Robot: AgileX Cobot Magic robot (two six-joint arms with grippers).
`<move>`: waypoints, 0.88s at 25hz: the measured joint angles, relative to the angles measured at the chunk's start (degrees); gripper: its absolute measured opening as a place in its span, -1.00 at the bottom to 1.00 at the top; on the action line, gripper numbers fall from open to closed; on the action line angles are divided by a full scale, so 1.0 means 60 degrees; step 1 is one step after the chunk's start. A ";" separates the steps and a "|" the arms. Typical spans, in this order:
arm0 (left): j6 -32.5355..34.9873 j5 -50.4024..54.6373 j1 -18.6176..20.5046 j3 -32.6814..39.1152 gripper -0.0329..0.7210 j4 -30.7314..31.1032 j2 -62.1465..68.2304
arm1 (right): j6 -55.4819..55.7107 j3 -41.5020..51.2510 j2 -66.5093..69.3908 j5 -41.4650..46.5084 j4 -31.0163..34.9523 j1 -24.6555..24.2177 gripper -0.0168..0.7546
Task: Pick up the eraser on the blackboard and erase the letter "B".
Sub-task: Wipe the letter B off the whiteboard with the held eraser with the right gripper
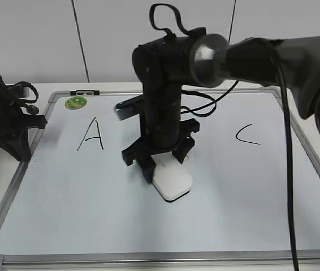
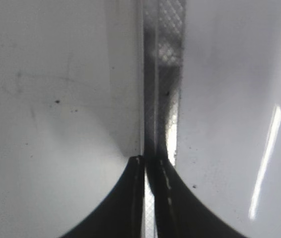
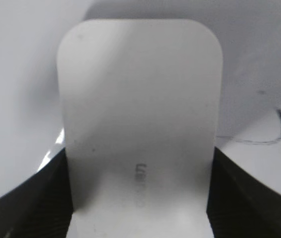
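The white eraser lies flat on the blackboard, near its middle. My right gripper reaches down from above and is shut on the eraser. In the right wrist view the eraser fills the space between the two black fingers. The letter "B" is mostly hidden behind the gripper and eraser; only a thin curved black stroke shows to the eraser's right. My left gripper is shut and empty over the board's left frame.
A black "A" is left of the eraser and a black "C" is to its right. A green round sticker sits in the far left corner. A black cable hangs from the right arm over the board.
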 joint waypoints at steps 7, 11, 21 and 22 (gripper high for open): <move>0.0000 0.0000 0.0000 0.0000 -0.86 -0.0016 0.0000 | 0.0170 0.0000 0.0017 0.0000 -0.0055 0.0638 0.40; 0.0000 0.0000 0.0000 0.0000 -0.86 -0.0016 0.0000 | 0.0592 0.0000 0.0017 0.0000 -0.0373 0.0596 0.40; 0.0000 0.0000 0.0000 0.0000 -0.86 0.0002 0.0000 | 0.0762 -0.0021 0.0017 0.0000 -0.0315 -0.0411 0.40; 0.0000 0.0000 0.0000 0.0000 -0.86 0.0020 0.0000 | 0.0762 -0.0021 0.0017 0.0000 -0.0315 -0.0512 0.40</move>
